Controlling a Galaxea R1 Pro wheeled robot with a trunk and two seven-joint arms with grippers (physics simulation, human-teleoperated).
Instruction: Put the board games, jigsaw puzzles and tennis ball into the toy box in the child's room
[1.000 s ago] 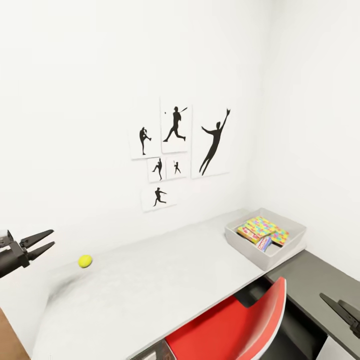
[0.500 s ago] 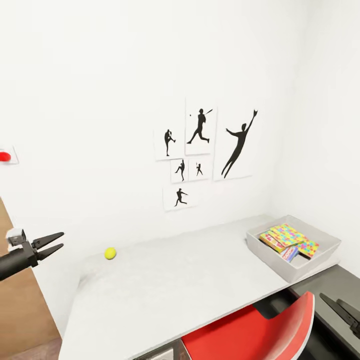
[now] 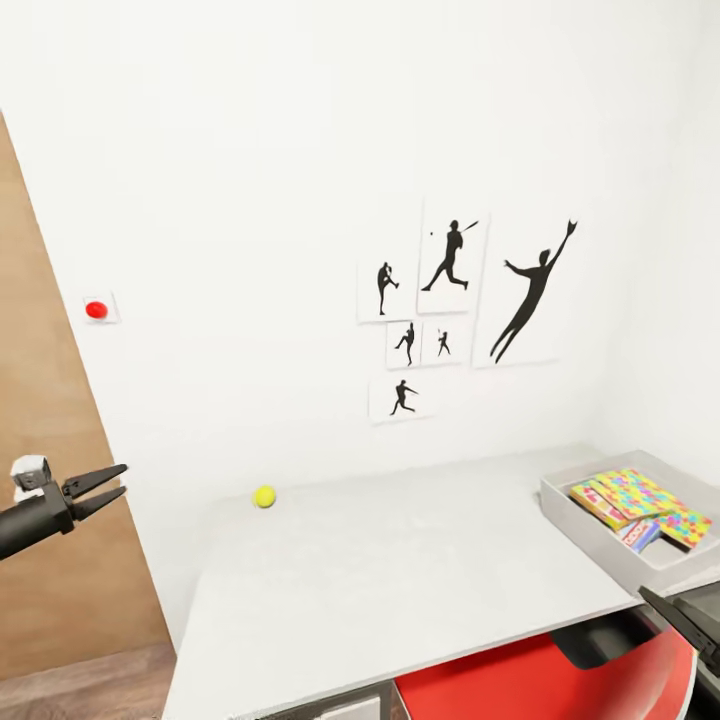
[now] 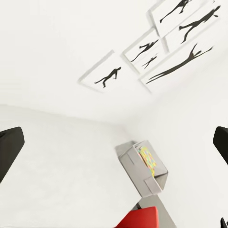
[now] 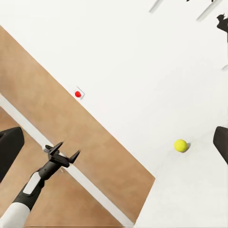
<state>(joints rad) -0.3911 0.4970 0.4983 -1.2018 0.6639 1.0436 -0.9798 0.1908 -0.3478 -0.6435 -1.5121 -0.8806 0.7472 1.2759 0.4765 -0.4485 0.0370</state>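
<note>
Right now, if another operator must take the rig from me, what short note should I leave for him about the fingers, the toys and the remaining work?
Left gripper: fingers open, empty, held in the air left of the long light grey table, in front of the brown wooden door.
Right gripper: only a dark finger shows at the head view's lower right edge; state unclear.
Small yellow-green tennis ball: on the table's far left part, near the wall.
Shallow light grey toy box: on the table's right end, already holding multicolour puzzle slabs and flat printed game boxes; exact count unclear.
Left: put the ball into the box.
</note>
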